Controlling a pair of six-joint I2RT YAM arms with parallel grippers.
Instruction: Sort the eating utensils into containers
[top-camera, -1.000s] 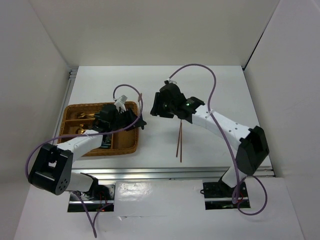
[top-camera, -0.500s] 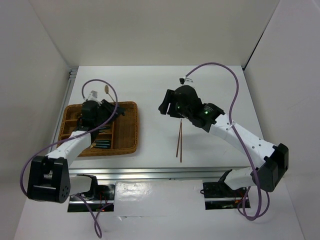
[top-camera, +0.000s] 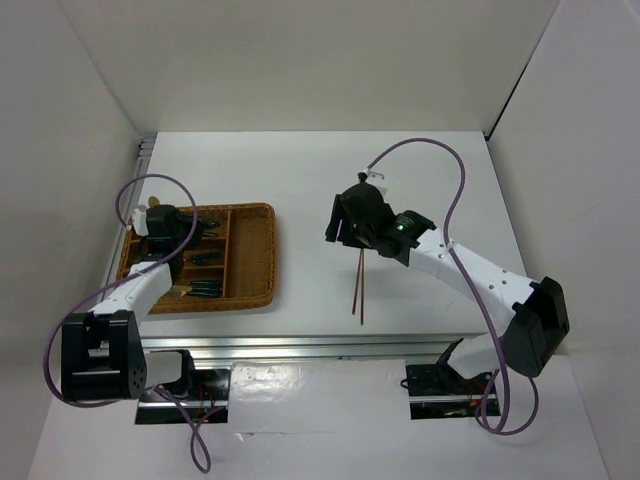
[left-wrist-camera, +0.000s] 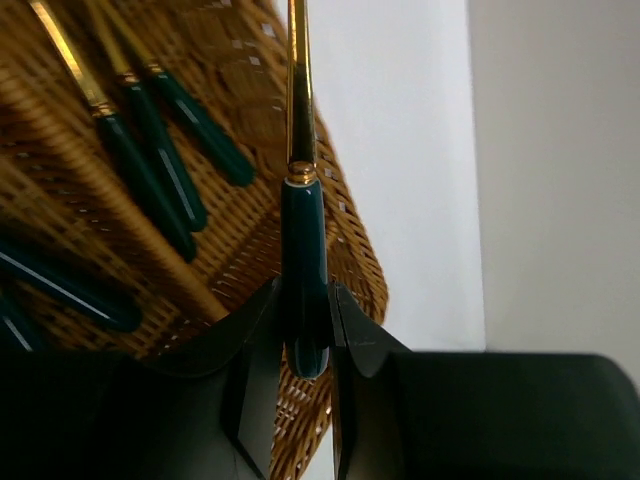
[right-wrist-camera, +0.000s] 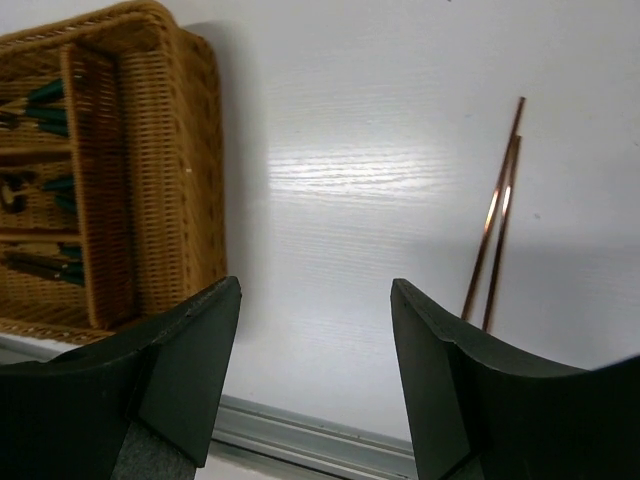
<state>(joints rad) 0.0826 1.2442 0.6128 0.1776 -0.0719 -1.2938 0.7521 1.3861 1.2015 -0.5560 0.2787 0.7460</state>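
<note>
1 brown wicker tray (top-camera: 252, 258) sits on the white table (top-camera: 420, 180), split by dividers. The left tool (left-wrist-camera: 305, 305) is over the tray's left end. Its fingers are pinched on the dark teal handle of 1 gold-shafted utensil (left-wrist-camera: 303, 230), which hangs above the tray's rim. The head is cropped out, so I cannot tell its type. In the left wrist view, 3 teal-handled utensils (left-wrist-camera: 165, 155) lie together in one tray compartment. Parts of 2 more teal handles (left-wrist-camera: 70, 290) show in the next compartment. 2 reddish-brown chopsticks (right-wrist-camera: 497, 215) lie on the table well to the right of the tray, side by side and nearly touching at one end. The right tool (right-wrist-camera: 315, 295) hangs right of the tray, over the chopsticks' far ends, with its fingers spread and nothing between them.
</note>
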